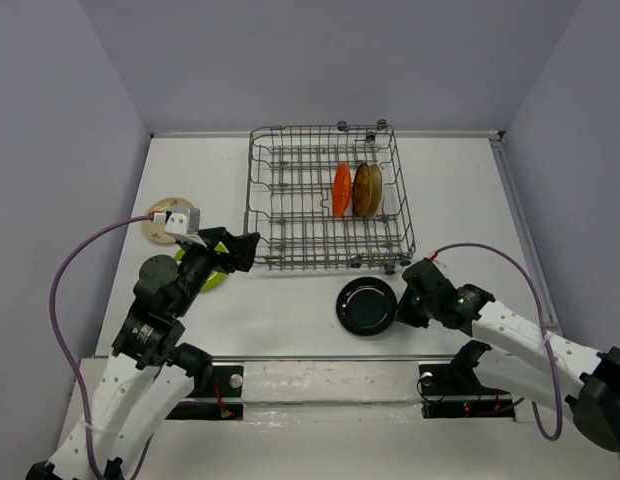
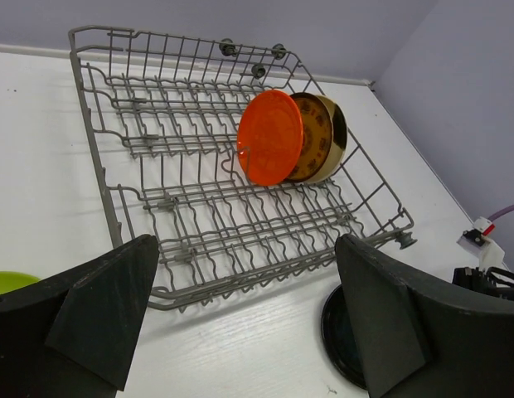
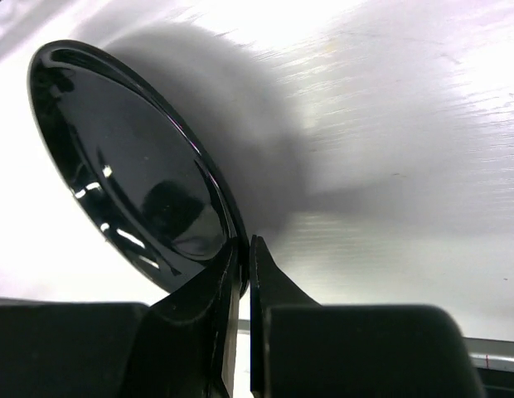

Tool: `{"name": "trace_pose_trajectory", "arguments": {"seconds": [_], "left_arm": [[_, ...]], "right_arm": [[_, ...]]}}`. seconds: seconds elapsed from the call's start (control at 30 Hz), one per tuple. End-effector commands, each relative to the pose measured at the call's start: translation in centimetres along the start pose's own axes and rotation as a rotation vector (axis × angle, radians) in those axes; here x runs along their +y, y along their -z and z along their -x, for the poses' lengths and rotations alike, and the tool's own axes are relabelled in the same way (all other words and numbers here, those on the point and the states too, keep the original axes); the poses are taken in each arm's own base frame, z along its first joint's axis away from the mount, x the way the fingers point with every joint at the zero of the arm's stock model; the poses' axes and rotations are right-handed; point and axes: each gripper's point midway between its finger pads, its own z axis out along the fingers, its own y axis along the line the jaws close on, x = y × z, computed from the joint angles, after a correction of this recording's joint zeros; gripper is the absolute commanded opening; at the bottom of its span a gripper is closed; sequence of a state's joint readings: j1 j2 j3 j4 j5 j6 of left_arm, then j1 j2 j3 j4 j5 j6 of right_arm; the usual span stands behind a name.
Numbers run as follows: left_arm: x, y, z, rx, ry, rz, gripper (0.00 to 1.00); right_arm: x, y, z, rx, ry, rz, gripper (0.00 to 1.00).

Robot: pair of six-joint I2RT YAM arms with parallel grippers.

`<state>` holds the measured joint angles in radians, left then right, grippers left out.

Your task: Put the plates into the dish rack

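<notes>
We have our right hand [image 3: 244, 253] clamped on the black plate [image 3: 133, 166], just near of the dish rack [image 1: 290, 190]; our left hand [image 2: 244, 298] stands wide apart

Our arms: one open, one clamped.
Left gripper [image 1: 238, 250] gapes wide toward two o'clock; right gripper [image 3: 243, 257], aimed at eight o'clock, pinches the black plate [image 3: 124, 166] by its rim.

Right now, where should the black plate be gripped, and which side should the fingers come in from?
Take the black plate by its thin raised rim, on the edge nearest the right arm, coming in low from that side. It lies on the table, so only the rim offers a pinch; the fingers of the right gripper are shut there.
</notes>
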<state>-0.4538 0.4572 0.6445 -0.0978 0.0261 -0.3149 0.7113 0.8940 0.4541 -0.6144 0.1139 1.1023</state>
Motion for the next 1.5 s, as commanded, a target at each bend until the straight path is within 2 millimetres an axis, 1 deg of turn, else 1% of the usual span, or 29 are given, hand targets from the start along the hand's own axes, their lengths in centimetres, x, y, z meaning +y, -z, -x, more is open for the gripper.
{"name": "trace_pose_trajectory", "arguments": {"seconds": [0.0, 0.37, 0.43, 0.47, 0.57, 0.6, 0.67, 0.7, 0.73, 0.77, 0.83, 0.87, 0.9, 0.93, 0.97, 1.0, 1.03, 1.07, 1.1, 1.13, 1.17, 1.2, 1.27, 1.3, 1.33, 1.37, 1.4, 1.43, 1.47], "left_arm": [[-0.7, 0.0, 2.3, -0.059, -0.018, -0.02, 0.99], [-0.4, -0.2, 2.2, -0.055, -0.018, -0.013, 0.99], [-0.4, -0.3, 2.2, -0.054, -0.018, -0.013, 0.99], [-0.3, -0.3, 2.2, -0.055, -0.018, -0.01, 0.99], [-0.3, -0.3, 2.2, -0.052, -0.02, -0.009, 0.99], [-0.3, -0.3, 2.2, -0.053, -0.02, -0.006, 0.99], [-0.2, -0.3, 2.3, -0.055, -0.018, -0.002, 0.99], [-0.1, -0.3, 2.2, -0.054, -0.018, 0.002, 0.99], [0.0, -0.3, 2.2, -0.055, -0.019, 0.006, 0.99], [0.2, -0.4, 2.3, -0.058, -0.019, 0.016, 0.99], [0.4, -0.3, 2.4, -0.063, -0.016, 0.031, 0.99], [0.4, -0.2, 2.5, -0.063, -0.014, 0.033, 0.99], [1.0, -0.2, 2.7, -0.076, -0.012, 0.065, 0.99], [1.1, -0.2, 2.7, -0.074, -0.012, 0.069, 0.99], [1.1, -0.1, 2.8, -0.078, -0.01, 0.071, 0.99], [1.2, 0.0, 2.9, -0.084, -0.007, 0.076, 0.99], [1.3, 0.0, 2.9, -0.084, -0.005, 0.082, 0.99], [1.3, 0.0, 2.9, -0.086, -0.002, 0.085, 0.99], [1.3, 0.1, 3.0, -0.088, 0.003, 0.087, 0.99], [1.2, 0.0, 2.9, -0.086, 0.006, 0.084, 0.99], [1.0, 0.0, 2.8, -0.082, 0.006, 0.078, 0.99], [1.0, -0.1, 2.6, -0.075, 0.007, 0.077, 0.99], [0.8, -0.1, 2.4, -0.071, 0.007, 0.071, 0.99], [0.8, -0.2, 2.3, -0.066, 0.005, 0.072, 0.99], [0.8, -0.2, 2.2, -0.063, 0.005, 0.072, 0.99], [0.8, -0.2, 2.3, -0.065, 0.005, 0.073, 0.99], [0.8, -0.2, 2.2, -0.062, 0.004, 0.074, 0.99], [0.8, -0.3, 2.2, -0.063, 0.006, 0.075, 0.99], [0.7, -0.3, 2.2, -0.061, 0.004, 0.075, 0.99]], "right_arm": [[0.7, 2.2, 0.0, 0.007, 0.169, 0.018, 0.07], [5.6, 8.8, 2.7, -0.076, 0.325, 0.225, 0.07], [6.9, 9.7, 2.2, -0.045, 0.377, 0.281, 0.07], [8.4, 10.8, 1.7, -0.009, 0.403, 0.358, 0.07], [10.8, 11.9, 1.0, 0.037, 0.481, 0.45, 0.07], [12.6, 13.3, 1.4, 0.019, 0.5, 0.508, 0.07], [14.3, 14.2, 2.7, -0.034, 0.523, 0.533, 0.07], [15.1, 13.8, 4.2, -0.085, 0.523, 0.496, 0.07], [16.8, 15.3, 6.0, -0.158, 0.527, 0.509, 0.07], [17.6, 14.3, 7.0, -0.175, 0.528, 0.461, 0.07], [19.0, 14.1, 10.3, -0.294, 0.514, 0.377, 0.07], [20.8, 15.6, 12.0, -0.353, 0.514, 0.386, 0.07], [21.2, 15.5, 14.1, -0.427, 0.502, 0.32, 0.07], [22.9, 15.1, 15.9, -0.472, 0.509, 0.275, 0.07], [23.3, 14.7, 17.0, -0.501, 0.513, 0.223, 0.07], [23.5, 12.6, 18.6, -0.539, 0.52, 0.11, 0.07], [24.0, 14.5, 20.0, -0.598, 0.502, 0.105, 0.07], [24.3, 12.1, 20.6, -0.591, 0.536, 0.016, 0.07], [25.5, 13.8, 22.9, -0.679, 0.498, -0.014, 0.07], [26.2, 11.5, 23.2, -0.67, 0.518, -0.069, 0.07], [26.7, 11.0, 23.7, -0.678, 0.519, -0.095, 0.07], [28.0, 12.4, 25.3, -0.741, 0.487, -0.101, 0.07], [28.8, 11.0, 27.0, -0.773, 0.473, -0.196, 0.07], [28.2, 8.3, 26.3, -0.726, 0.514, -0.255, 0.07], [29.3, 9.7, 27.6, -0.779, 0.476, -0.254, 0.07], [29.5, 9.0, 27.7, -0.777, 0.472, -0.276, 0.07], [29.1, 6.4, 27.4, -0.746, 0.507, -0.341, 0.07], [30.0, 6.9, 27.8, -0.766, 0.484, -0.315, 0.07], [30.1, 6.3, 27.7, -0.76, 0.491, -0.323, 0.07]]}}
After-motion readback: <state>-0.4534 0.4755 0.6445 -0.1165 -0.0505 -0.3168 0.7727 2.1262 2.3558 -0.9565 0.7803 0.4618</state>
